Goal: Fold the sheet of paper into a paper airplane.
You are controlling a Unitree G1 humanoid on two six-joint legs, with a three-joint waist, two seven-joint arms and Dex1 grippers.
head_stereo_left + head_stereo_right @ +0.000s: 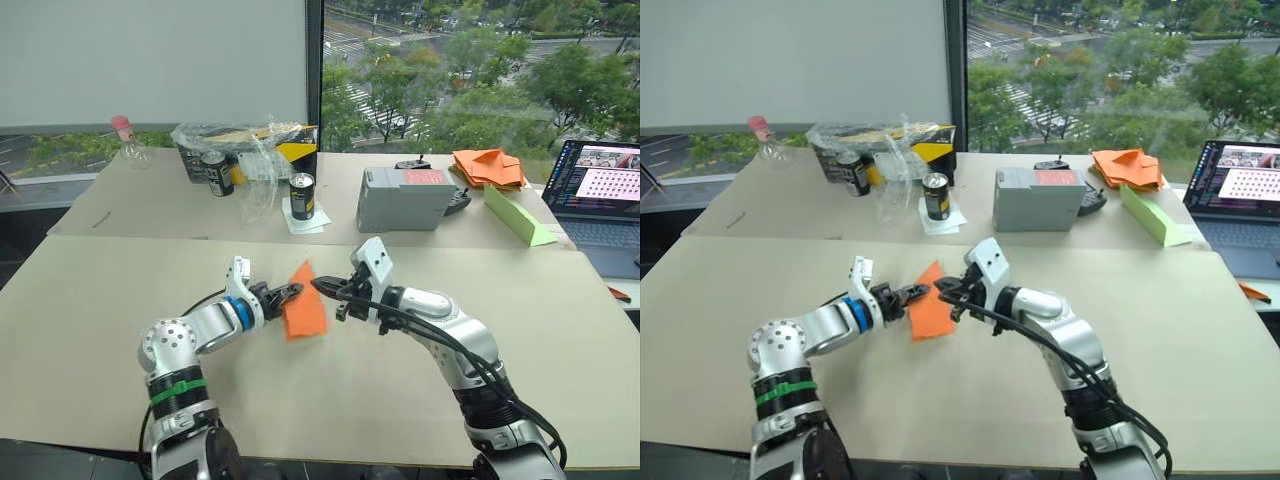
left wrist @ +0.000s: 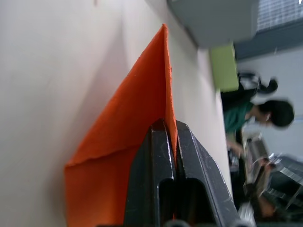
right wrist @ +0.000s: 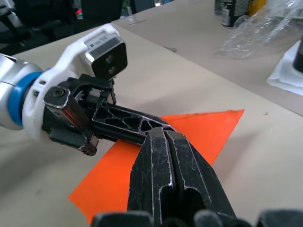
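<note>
Hands meet over the near table (image 1: 120, 330), both at the sheet of paper (image 1: 305, 312). The left hand (image 1: 290, 292) has its two black fingers (image 2: 163, 170) pressed together on the paper's upper left edge, pinching a raised fold of it; the left wrist view shows the orange fold caught between the fingertips. The right hand (image 1: 322, 286) comes at the paper from the other side, its fingers (image 3: 175, 170) pressed together with no gap between them, the tips just at the paper's upper right edge, almost touching the left hand's tips. Whether any paper is caught between the right fingers cannot be told.

The sheet of paper is already a pointed orange shape, its tip aimed away from the robot and its wider end lying on the table toward the robot.

Beyond the paper, on the far table (image 1: 130, 200), a black can (image 1: 302, 195) stands on a white napkin (image 1: 305, 218). To the right of that stands a grey box (image 1: 400, 200) with a red label. Left of the can are crumpled clear plastic (image 1: 250, 165), a second can (image 1: 217, 172) and a yellow-and-black carton (image 1: 295, 150). Far to the right of the paper lie a heap of orange paper pieces (image 1: 488, 167), a long light-green paper wedge (image 1: 515, 215) and an open laptop (image 1: 600, 190). A person (image 2: 255, 116) in a green top shows in the left wrist view.
</note>
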